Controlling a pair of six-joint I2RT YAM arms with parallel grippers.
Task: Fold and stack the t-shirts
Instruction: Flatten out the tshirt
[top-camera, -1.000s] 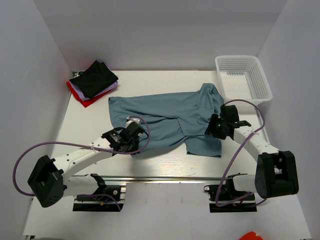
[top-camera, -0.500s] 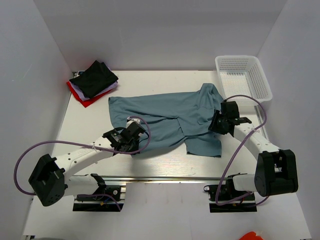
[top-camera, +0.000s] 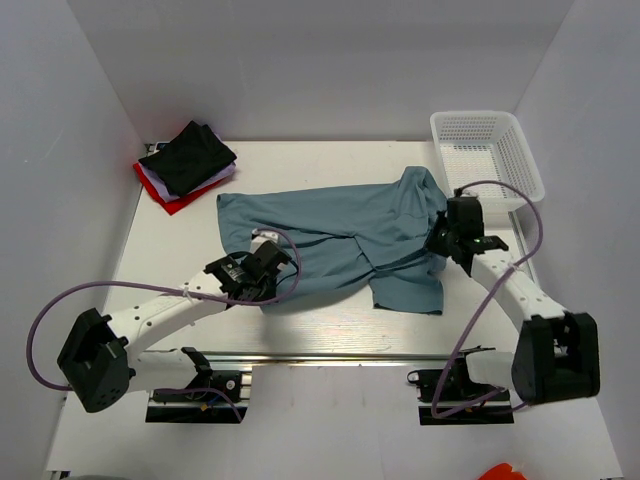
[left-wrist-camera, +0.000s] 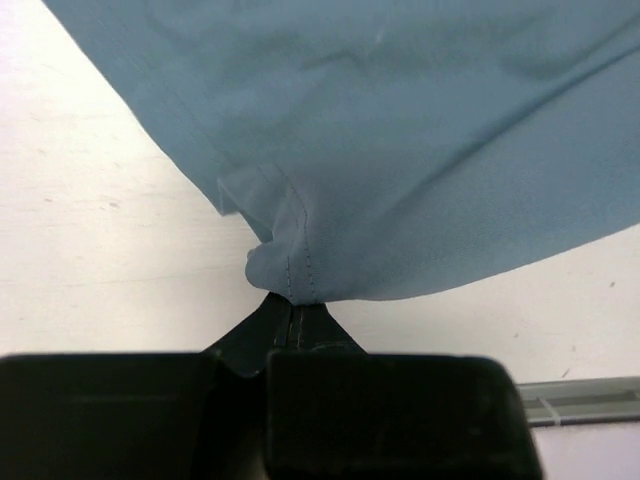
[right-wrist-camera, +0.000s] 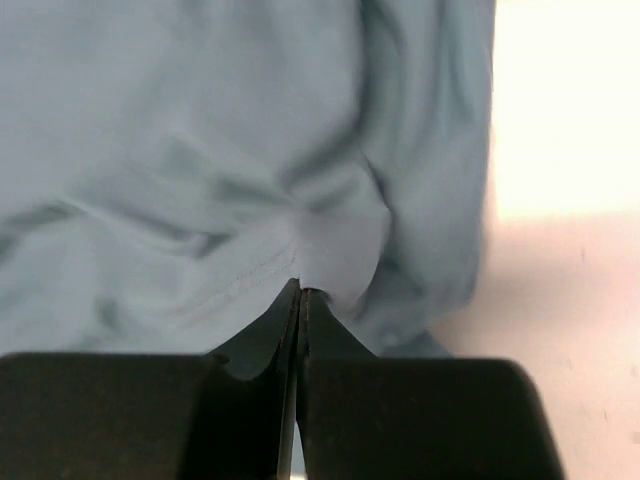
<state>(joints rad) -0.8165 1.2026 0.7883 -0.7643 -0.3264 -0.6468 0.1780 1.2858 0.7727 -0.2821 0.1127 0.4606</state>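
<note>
A dusty blue-teal t-shirt (top-camera: 335, 240) lies spread and rumpled across the middle of the table. My left gripper (top-camera: 268, 258) is shut on its stitched hem (left-wrist-camera: 297, 268) at the shirt's near left edge. My right gripper (top-camera: 447, 235) is shut on a fold of the same shirt (right-wrist-camera: 320, 262) at its right side. A black t-shirt (top-camera: 188, 156) lies folded on top of red (top-camera: 172, 203) and light purple ones at the far left corner.
A white mesh basket (top-camera: 487, 152) stands at the far right corner, close behind the right arm. White walls enclose the table on three sides. A metal rail (top-camera: 330, 358) runs along the near edge.
My right gripper has moved toward the far right along the shirt's side and closed on the cloth. The left gripper has kept its hold and barely moved.
</note>
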